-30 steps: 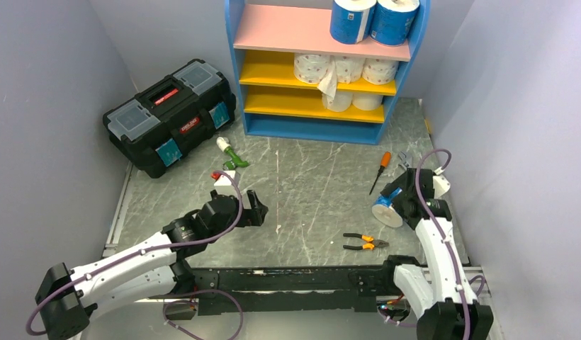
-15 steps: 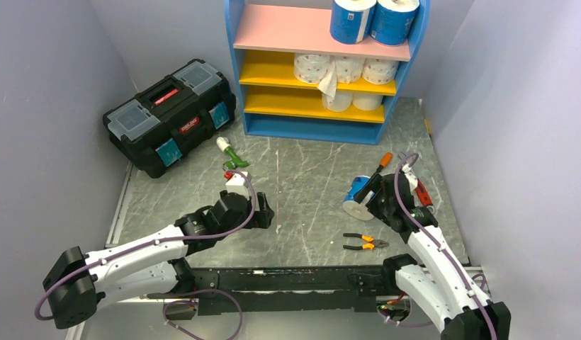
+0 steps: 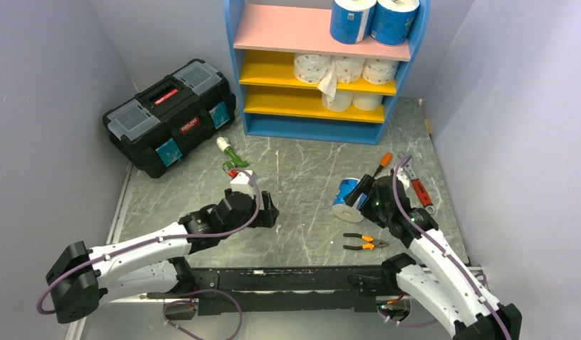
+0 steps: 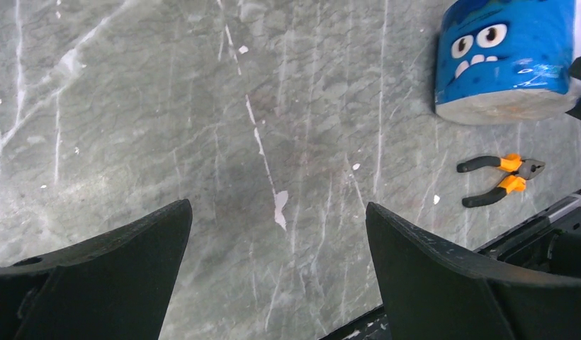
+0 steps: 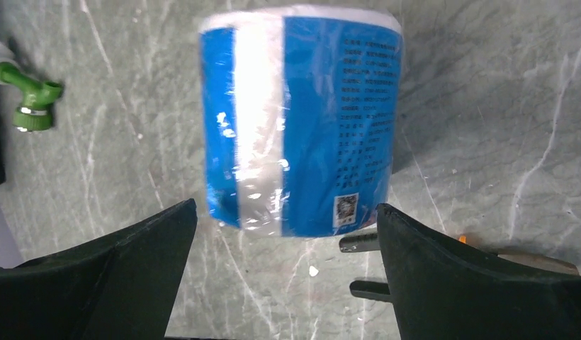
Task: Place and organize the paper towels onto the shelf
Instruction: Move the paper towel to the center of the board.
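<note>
A blue-wrapped paper towel roll is on its side near the table's middle right. It also shows in the right wrist view and the left wrist view. My right gripper is open, with the roll just beyond its fingertips, not between them. My left gripper is open and empty over bare table, left of the roll. The shelf stands at the back. It has two blue rolls on the pink board, dotted rolls on the upper yellow board, and white rolls on the lower.
A black toolbox lies at the back left, with a green and white nozzle in front of it. An orange screwdriver and a red-handled tool lie beside my right arm. Pliers lie near the front edge.
My right arm has swung left from the table's right side, and the blue roll has moved left with it. My left gripper has moved a little right and forward.
</note>
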Motion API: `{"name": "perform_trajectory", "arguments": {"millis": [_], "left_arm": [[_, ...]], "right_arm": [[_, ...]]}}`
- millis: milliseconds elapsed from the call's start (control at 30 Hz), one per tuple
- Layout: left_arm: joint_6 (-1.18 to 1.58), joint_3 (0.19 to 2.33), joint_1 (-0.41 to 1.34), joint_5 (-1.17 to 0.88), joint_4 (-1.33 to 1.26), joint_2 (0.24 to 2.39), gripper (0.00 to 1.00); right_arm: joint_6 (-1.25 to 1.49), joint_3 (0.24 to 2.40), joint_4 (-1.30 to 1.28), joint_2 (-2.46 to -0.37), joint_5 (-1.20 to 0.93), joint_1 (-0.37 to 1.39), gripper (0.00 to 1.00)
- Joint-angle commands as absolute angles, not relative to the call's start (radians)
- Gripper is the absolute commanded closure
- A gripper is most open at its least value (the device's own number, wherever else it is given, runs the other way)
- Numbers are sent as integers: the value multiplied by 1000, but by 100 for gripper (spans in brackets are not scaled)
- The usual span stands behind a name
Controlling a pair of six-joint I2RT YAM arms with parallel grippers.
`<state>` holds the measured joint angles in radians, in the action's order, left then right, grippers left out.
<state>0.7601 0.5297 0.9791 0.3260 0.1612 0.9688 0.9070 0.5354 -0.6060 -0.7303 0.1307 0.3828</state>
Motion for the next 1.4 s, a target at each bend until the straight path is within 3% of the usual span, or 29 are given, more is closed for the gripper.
{"name": "perform_trajectory", "arguments": {"millis": [0, 267, 433, 667, 900, 1367], "left_arm": [[710, 586, 984, 299, 44, 991, 1], [644, 585, 984, 107, -217, 1085, 1], [622, 604, 985, -43, -347, 1185, 6], [633, 707, 984, -230, -436, 1391, 15], [681, 760, 985, -351, -472, 1554, 30], [669, 898, 1011, -372, -462, 1744, 35]], "right_arm": [[863, 664, -665, -686, 171, 388, 0], [707, 774, -545, -760, 317, 297, 1], [681, 710, -283, -843, 140, 105, 5], [703, 694, -126, -1053, 23, 78, 18], [701, 631, -62, -1050, -32, 80, 31], [739, 493, -84, -955, -130, 99, 30]]}}
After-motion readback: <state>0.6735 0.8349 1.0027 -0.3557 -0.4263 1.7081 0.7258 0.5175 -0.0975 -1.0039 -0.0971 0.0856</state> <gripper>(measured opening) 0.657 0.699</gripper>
